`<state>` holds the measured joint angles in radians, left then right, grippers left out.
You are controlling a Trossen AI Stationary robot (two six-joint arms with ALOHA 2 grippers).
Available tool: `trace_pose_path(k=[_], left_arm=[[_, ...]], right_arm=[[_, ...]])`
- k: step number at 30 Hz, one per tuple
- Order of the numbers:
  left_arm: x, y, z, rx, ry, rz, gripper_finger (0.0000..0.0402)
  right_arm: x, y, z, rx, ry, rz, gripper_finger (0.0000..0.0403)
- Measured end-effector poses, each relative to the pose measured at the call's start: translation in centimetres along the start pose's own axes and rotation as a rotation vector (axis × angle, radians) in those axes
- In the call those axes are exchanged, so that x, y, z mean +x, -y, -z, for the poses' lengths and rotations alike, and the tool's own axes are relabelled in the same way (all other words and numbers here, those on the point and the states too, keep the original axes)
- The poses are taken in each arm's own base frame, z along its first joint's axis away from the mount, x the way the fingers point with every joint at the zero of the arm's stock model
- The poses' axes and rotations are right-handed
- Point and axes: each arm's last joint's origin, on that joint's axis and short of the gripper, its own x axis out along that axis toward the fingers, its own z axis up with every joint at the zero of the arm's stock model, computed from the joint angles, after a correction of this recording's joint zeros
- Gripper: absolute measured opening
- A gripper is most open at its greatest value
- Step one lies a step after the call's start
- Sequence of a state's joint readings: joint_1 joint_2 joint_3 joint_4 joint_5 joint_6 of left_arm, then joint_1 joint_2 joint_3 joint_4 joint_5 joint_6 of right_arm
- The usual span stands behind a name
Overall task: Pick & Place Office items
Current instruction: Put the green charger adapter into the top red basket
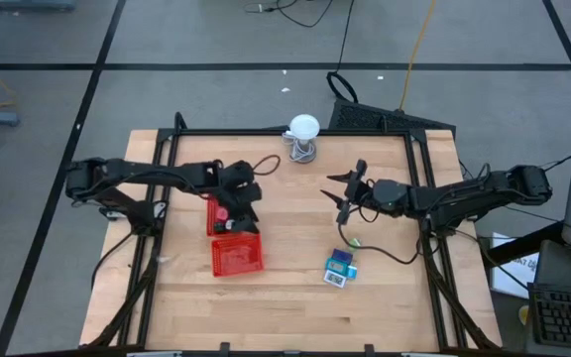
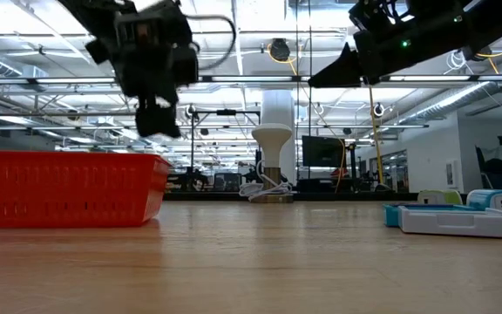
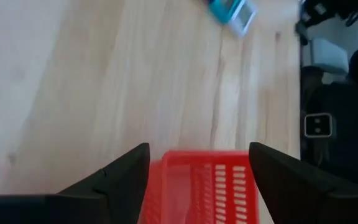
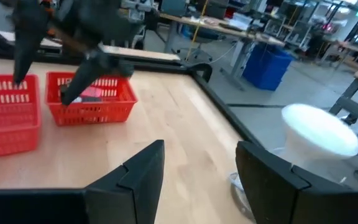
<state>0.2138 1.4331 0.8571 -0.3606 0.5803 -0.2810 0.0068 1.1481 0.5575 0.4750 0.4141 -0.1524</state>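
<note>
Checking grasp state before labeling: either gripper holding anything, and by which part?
Nothing held. Left gripper is open and empty above the red tray. Right gripper is open, empty, raised near the white lamp.

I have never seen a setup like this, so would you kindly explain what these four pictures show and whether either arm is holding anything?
Two robot arms work at a wooden table. One picture looks straight down, one looks level across the tabletop, and one comes from each wrist. The left gripper hovers open over two red mesh trays, holding nothing. The right gripper hangs open and empty near the middle. A few small teal, blue and white devices lie on the wood below it, and a white lamp with a coiled cord sits at the far edge.
</note>
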Motion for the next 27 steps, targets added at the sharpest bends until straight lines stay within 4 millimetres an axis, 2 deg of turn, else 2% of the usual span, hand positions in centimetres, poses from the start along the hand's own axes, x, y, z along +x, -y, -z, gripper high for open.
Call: trace_pose_path(k=[5, 12, 19, 27], left_arm=[[-2.8, 1.7, -0.5, 0.125, 0.150, -0.070, 0.0261], [-6.6, 4.1, -1.3, 0.219, 0.437, -0.170, 0.0247], [-7.6, 5.1, -1.9, 0.267, 0.564, -0.182, 0.0255], [-7.7, 4.9, -2.0, 0.255, 0.591, -0.234, 0.0278]], right_arm=[[-0.5, -1.0, 1.2, 0.014, -0.123, -0.061, 0.0187], [-2.4, -3.0, 4.4, -0.005, -0.469, -0.414, 0.0187], [-4.3, -4.0, 6.1, 0.150, -0.763, -0.549, 0.0187], [-5.2, -4.6, 6.5, 0.053, -0.806, -0.585, 0.0187]])
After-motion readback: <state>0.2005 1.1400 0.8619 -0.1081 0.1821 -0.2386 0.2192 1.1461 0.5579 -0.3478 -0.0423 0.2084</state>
